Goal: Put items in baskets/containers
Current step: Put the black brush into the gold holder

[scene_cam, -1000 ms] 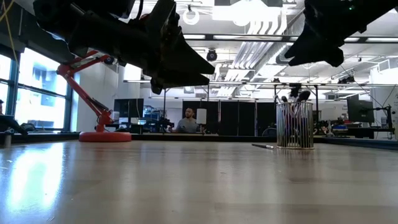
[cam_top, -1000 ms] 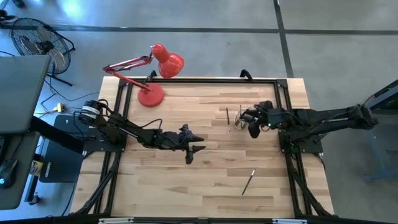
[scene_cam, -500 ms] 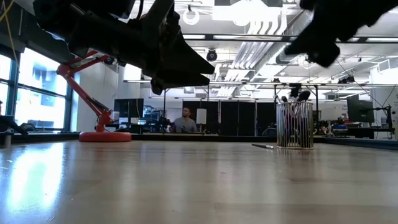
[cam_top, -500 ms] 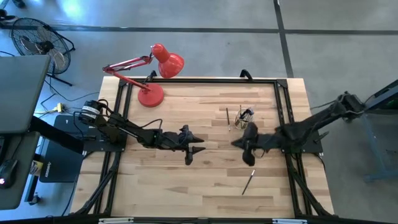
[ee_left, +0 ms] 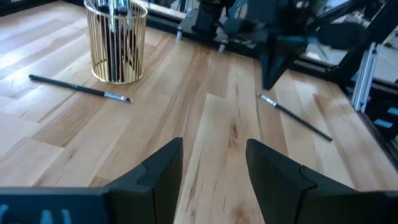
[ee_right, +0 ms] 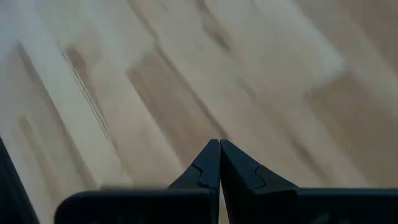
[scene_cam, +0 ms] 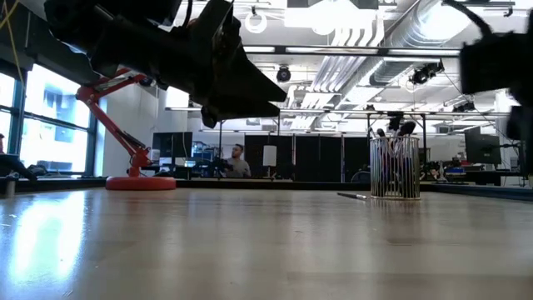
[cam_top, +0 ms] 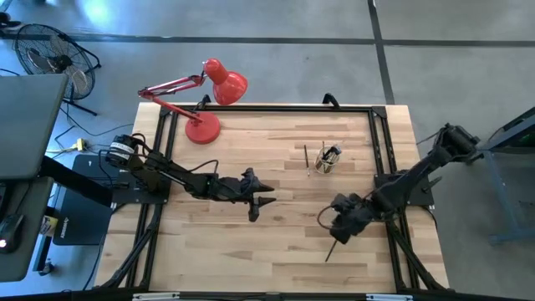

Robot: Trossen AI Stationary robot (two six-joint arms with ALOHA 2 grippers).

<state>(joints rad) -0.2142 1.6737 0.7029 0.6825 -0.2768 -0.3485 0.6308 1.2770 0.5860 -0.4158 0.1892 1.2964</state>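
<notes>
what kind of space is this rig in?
Likely an open-plan robotics lab or workshop: exposed ceiling ducts and strip lights, rows of monitors behind the wooden table, a floor fan on polished concrete.

My table (cam_top: 251, 242) is pale wood in jointed planks, smooth with a soft sheen, framed by matt black metal rails (cam_top: 276, 108). Near its far right corner the cup (ee_left: 116, 40) looks like thin gold wire, shiny, holding dark brushes (ee_left: 118, 31). My fingers (ee_left: 163, 168) are matt dark plastic. The lamp (cam_top: 203, 99) at the far left corner is glossy red.
</notes>
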